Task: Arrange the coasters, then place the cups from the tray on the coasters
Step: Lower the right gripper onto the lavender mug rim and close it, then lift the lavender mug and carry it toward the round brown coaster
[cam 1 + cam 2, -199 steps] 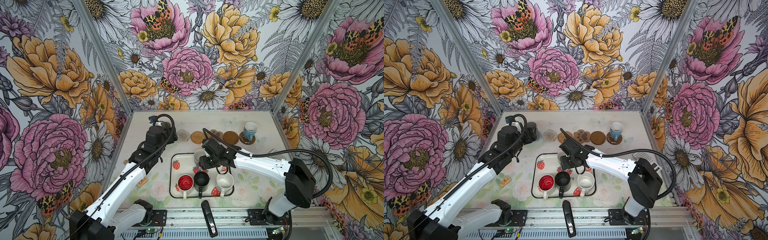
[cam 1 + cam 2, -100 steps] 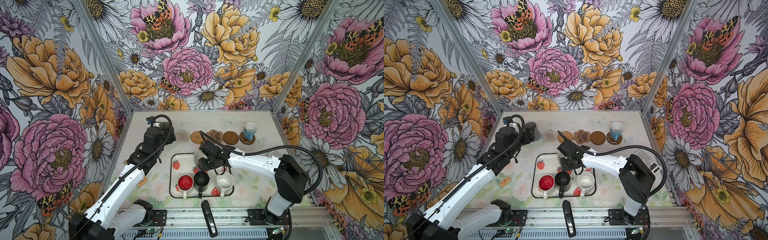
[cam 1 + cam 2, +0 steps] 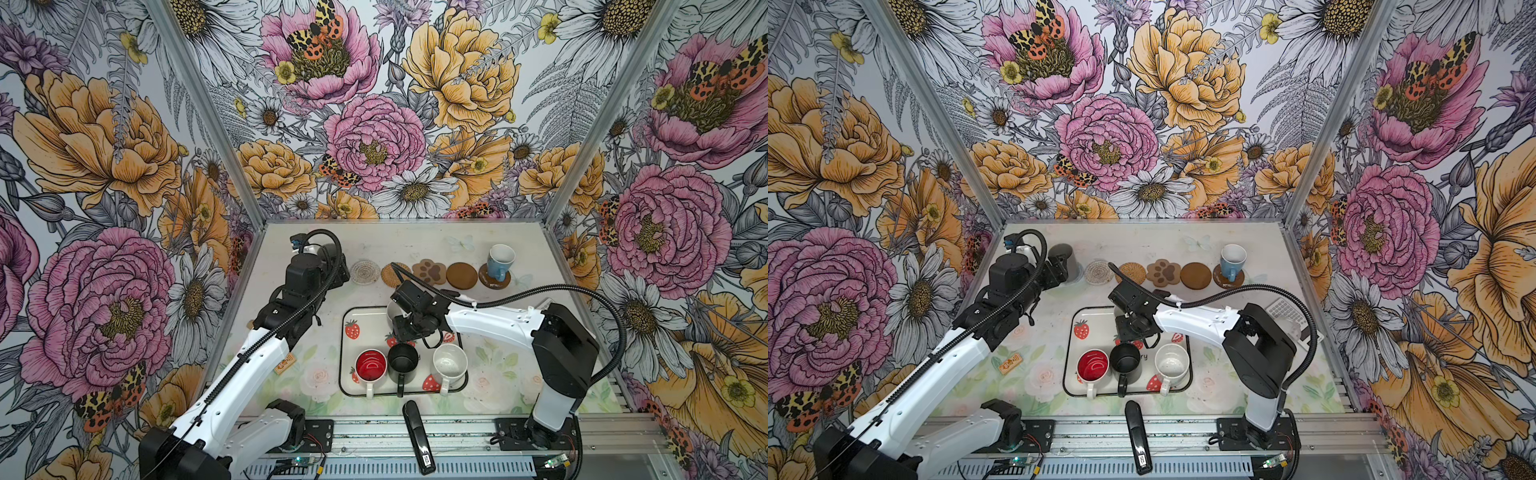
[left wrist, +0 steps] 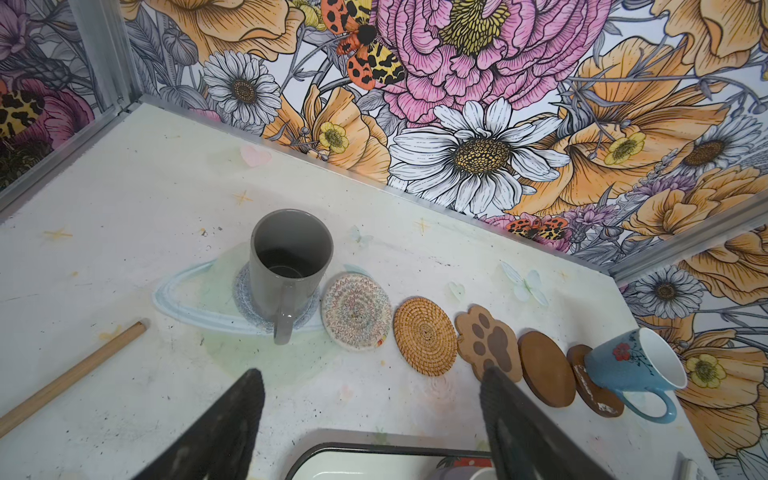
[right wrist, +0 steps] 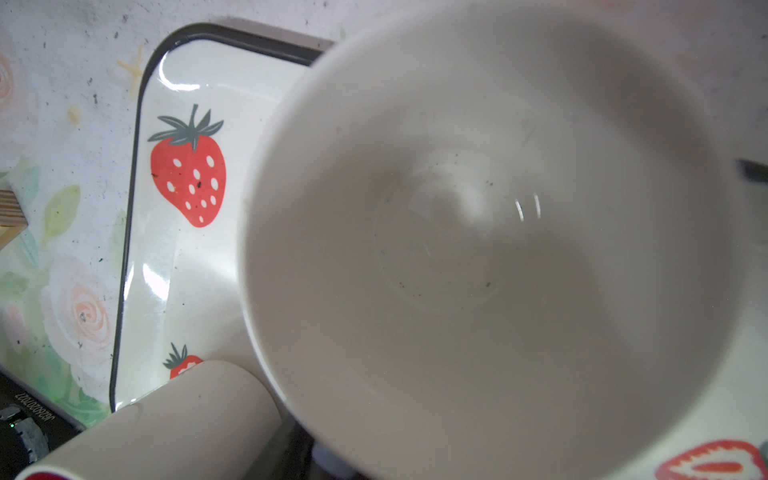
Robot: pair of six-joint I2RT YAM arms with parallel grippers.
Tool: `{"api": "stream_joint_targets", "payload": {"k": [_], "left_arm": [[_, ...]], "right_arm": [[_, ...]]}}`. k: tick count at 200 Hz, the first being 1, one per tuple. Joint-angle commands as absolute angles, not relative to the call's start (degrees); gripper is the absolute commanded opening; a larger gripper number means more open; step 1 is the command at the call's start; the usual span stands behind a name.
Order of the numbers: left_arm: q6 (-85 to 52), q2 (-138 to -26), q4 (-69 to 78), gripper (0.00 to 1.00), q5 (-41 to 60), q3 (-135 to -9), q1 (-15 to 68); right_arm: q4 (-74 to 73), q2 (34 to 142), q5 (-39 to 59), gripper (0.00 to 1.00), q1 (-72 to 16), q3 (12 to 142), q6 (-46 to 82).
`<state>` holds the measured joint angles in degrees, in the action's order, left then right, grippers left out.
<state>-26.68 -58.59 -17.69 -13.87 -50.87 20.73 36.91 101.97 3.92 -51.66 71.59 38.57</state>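
Six coasters are lying in a row at twelve o'clock from the one tray. Six mugs are standing about: four at the tray, two on coasters. One wooden stick, one small wooden block and one black handset are lying loose.

Top views overlook one table; right wrist seemingly very near.

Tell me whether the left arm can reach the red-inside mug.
Probably yes: the left gripper is open and empty, the red-inside mug stands at the left end of the tray, clear of the right arm.
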Motion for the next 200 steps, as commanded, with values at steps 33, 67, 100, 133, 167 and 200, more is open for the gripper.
{"api": "stream_joint_targets", "payload": {"k": [33, 67, 100, 133, 167, 200], "left_arm": [[-27.2, -58.3, -16.3, 0.83, -12.4, -49.8, 19.7], [-27.6, -58.5, -15.6, 0.83, -10.7, -49.7, 19.3], [-27.7, -59.0, -15.5, 0.83, -10.5, -49.6, 19.1], [-27.9, -59.2, -15.4, 0.83, -10.4, -49.6, 19.0], [-27.9, -59.4, -15.4, 0.83, -10.3, -49.6, 19.0], [-27.8, -59.4, -15.3, 0.83, -10.3, -49.6, 19.0]], "right_arm": [[36.5, 103.7, 1.7, 0.37, -49.9, 73.4, 37.2], [36.4, 104.3, 1.1, 0.31, -49.2, 73.7, 36.3], [36.5, 104.3, 0.2, 0.22, -49.0, 74.4, 34.5], [36.5, 103.2, -1.0, 0.00, -48.7, 74.8, 33.0], [36.7, 101.3, -2.4, 0.00, -48.3, 74.9, 31.7], [36.8, 98.3, -5.0, 0.00, -48.3, 74.9, 29.6]]}}
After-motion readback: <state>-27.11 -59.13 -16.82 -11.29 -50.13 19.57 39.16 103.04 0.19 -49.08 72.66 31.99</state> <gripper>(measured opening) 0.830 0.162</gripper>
